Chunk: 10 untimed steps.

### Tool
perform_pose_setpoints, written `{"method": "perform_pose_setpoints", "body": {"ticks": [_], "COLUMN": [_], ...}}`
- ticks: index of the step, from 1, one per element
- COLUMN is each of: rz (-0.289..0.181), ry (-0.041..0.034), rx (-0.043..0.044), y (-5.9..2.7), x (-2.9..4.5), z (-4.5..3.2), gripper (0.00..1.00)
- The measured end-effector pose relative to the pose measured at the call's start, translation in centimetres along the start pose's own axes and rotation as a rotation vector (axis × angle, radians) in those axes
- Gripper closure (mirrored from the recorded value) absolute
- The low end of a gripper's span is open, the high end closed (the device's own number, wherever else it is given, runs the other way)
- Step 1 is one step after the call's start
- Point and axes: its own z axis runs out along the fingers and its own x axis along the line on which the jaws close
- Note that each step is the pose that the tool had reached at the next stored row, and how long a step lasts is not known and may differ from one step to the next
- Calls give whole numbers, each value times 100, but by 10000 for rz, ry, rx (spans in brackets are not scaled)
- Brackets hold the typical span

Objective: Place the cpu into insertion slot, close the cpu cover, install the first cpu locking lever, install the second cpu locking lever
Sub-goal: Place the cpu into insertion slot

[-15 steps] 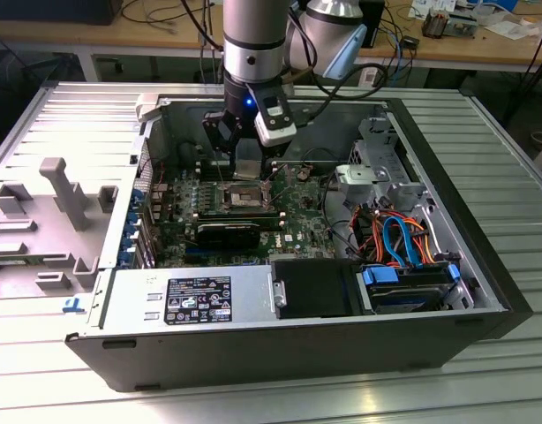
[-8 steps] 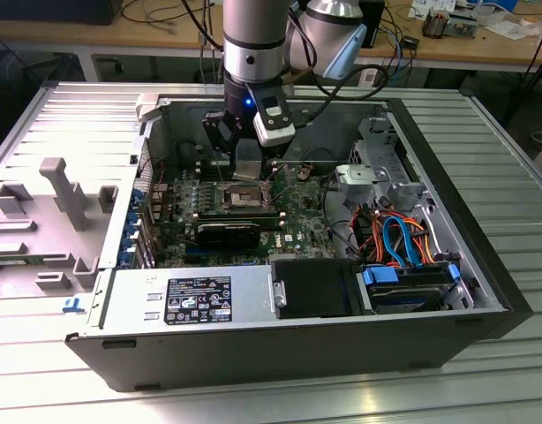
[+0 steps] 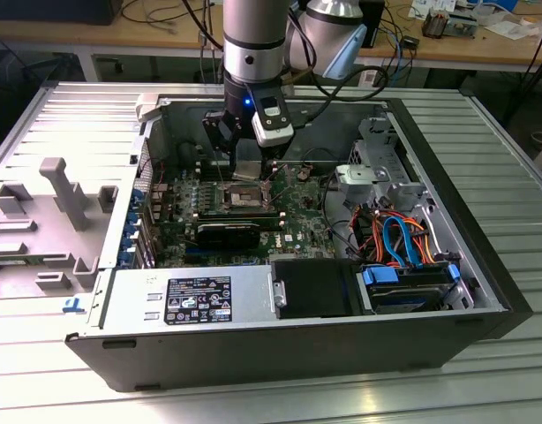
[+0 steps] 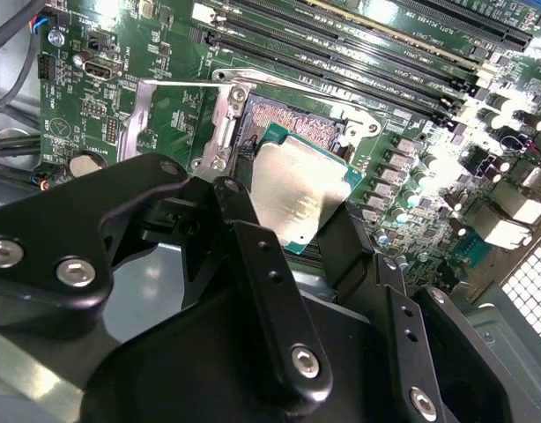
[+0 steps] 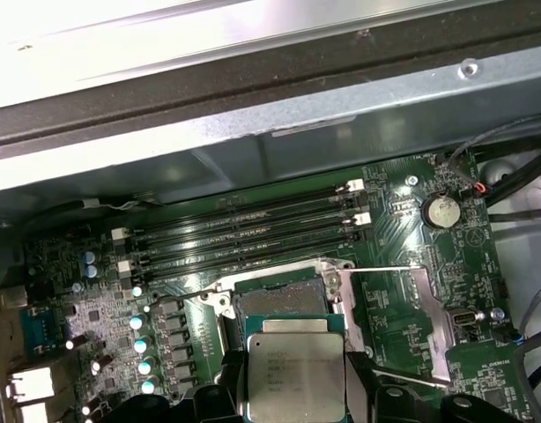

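Observation:
My gripper (image 3: 245,166) hangs inside the open computer case, shut on the cpu (image 3: 246,171). The cpu (image 4: 297,198) is a flat silver-topped chip on a green carrier, clamped at two opposite edges by black fingers (image 4: 244,220). It hovers slightly tilted just above the insertion slot (image 4: 286,119), whose contact field lies bare inside a silver rim. In the first wrist view the cpu (image 5: 294,374) overlaps one edge of the insertion slot (image 5: 279,304). The cpu cover (image 4: 151,119) stands swung open beside the slot, also seen as the cpu cover (image 5: 429,322). A thin wire locking lever (image 5: 381,267) sticks out next to it.
Long black memory slots (image 5: 244,233) run beside the socket on the green motherboard (image 3: 297,221). A long black card (image 3: 227,232) lies in front of the socket in the exterior view. The power supply (image 3: 191,300), drive cage with blue and orange cables (image 3: 399,238) and case walls (image 3: 152,132) enclose the space.

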Motion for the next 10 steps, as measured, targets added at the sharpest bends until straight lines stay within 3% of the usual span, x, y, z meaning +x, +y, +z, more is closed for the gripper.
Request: {"method": "perform_pose_setpoints", "body": {"ticks": [8, 10], "rz": [437, 987], "ry": [-8, -15], "rx": [22, 34], "y": [0, 0], "x": [0, -1], "z": [0, 2], "gripper": [46, 46]}}
